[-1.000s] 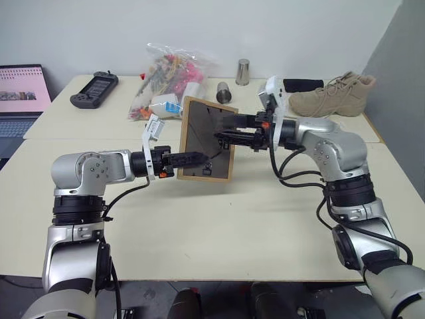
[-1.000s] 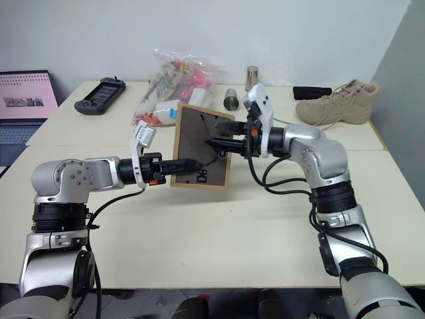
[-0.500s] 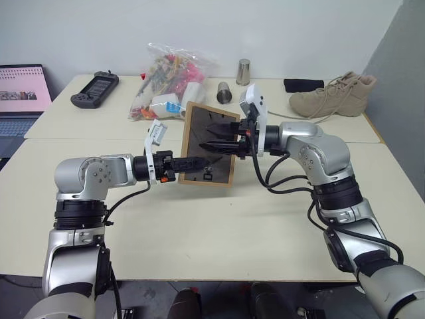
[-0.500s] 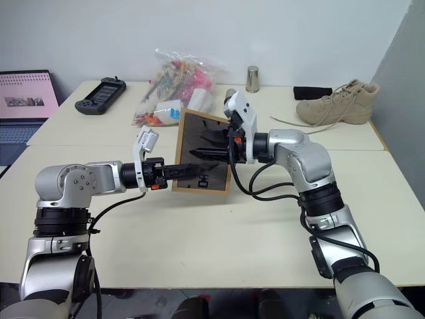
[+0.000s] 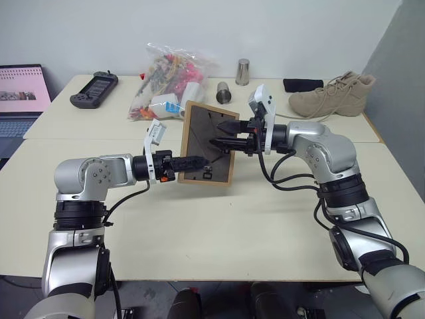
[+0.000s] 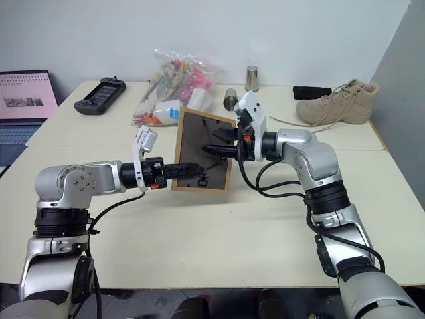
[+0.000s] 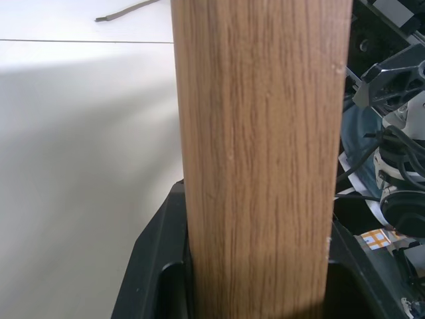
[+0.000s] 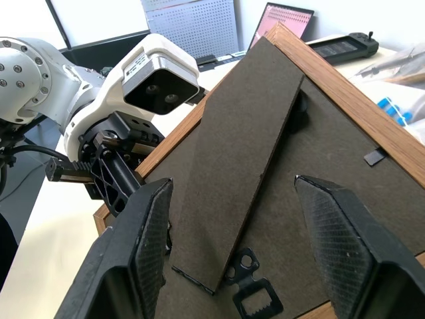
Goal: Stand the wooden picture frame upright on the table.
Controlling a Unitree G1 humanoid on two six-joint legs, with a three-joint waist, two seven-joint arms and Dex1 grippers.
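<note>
The wooden picture frame (image 5: pixel 198 129) is held roughly upright over the table (image 5: pixel 199 232), its dark back panel facing me. Its lower edge does not touch the tabletop. My left gripper (image 5: pixel 198 160) is shut on the frame's lower left edge; the left wrist view shows that light-wood edge (image 7: pixel 259 153) between the black fingers (image 7: pixel 156 279). From the right, my right gripper (image 5: pixel 216 133) points at the back panel, open. In the right wrist view its fingers (image 8: pixel 143 246) straddle the fold-out stand (image 8: pixel 246 146) without closing on it.
Behind the frame lie a plastic bag of colourful items (image 5: pixel 166 73) and two metal cups (image 5: pixel 224 92). A tan boot (image 5: pixel 332 94) sits at the back right. A handheld game console (image 5: pixel 95 88) and a laptop (image 5: pixel 20 93) are at the back left.
The right gripper reached slightly further across the frame's back half a second ago, then drew back a little. The frame and the left gripper have kept their place.
</note>
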